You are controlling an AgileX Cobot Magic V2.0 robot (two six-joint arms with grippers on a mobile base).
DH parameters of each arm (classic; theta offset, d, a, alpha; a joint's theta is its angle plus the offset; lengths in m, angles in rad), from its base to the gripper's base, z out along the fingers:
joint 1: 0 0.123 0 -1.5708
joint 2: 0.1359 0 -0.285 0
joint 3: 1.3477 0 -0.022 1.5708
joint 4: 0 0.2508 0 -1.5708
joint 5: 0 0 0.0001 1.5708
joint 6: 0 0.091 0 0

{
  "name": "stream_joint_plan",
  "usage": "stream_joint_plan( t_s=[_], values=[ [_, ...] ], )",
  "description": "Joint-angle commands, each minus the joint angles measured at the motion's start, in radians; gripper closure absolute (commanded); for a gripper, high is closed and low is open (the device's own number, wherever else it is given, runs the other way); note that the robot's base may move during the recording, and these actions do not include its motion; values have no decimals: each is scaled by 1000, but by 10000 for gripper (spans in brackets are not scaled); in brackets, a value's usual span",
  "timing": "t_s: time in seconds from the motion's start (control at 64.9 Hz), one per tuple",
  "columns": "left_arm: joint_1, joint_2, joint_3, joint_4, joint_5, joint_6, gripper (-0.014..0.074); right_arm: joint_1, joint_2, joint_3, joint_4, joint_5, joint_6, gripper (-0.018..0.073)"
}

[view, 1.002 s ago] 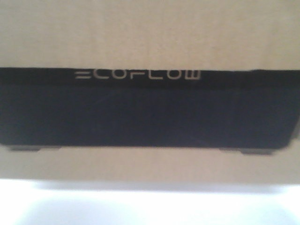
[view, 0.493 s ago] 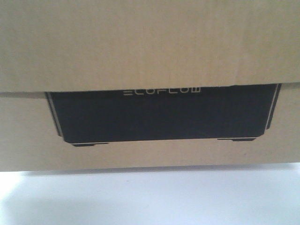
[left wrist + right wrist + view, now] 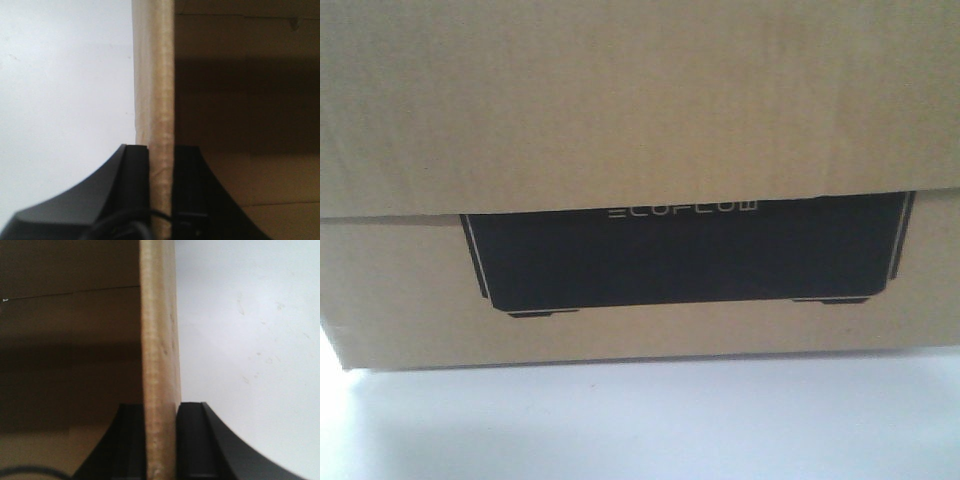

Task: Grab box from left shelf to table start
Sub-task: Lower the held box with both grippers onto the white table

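The brown cardboard box (image 3: 620, 110) fills the front view, its black "ECOFLOW" panel (image 3: 685, 255) facing me, its bottom edge on the white table (image 3: 650, 420). In the left wrist view my left gripper (image 3: 161, 155) is shut on the box's left wall (image 3: 154, 75), one finger outside, one inside. In the right wrist view my right gripper (image 3: 161, 412) is shut on the box's right wall (image 3: 159, 315) the same way. The box's dim inside (image 3: 245, 100) shows beside each wall. The shelf is out of view.
White table top lies outside the box on the left (image 3: 65, 90) and on the right (image 3: 245, 330). A strip of table shows in front of the box in the front view.
The box has dropped lower in the front view and shifted right; its left bottom corner now shows. More of its upper flap is visible and the panel looks smaller.
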Motion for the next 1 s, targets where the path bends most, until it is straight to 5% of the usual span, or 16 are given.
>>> stream_joint_plan(
  t_s=[0.0,0.231,0.37,0.986],
  values=[
    [-5,-36,-45,10,-109,11,699,-4,-14,-38,18,-174,-2,503],
    [13,-36,-45,42,-190,5,699,-4,50,-38,70,-193,-2,503],
    [58,-26,-45,37,-195,-83,699,-4,57,-38,71,-195,-2,503],
    [78,-20,-45,34,-231,-56,694,-4,57,-38,72,-196,-3,478]
  ],
)
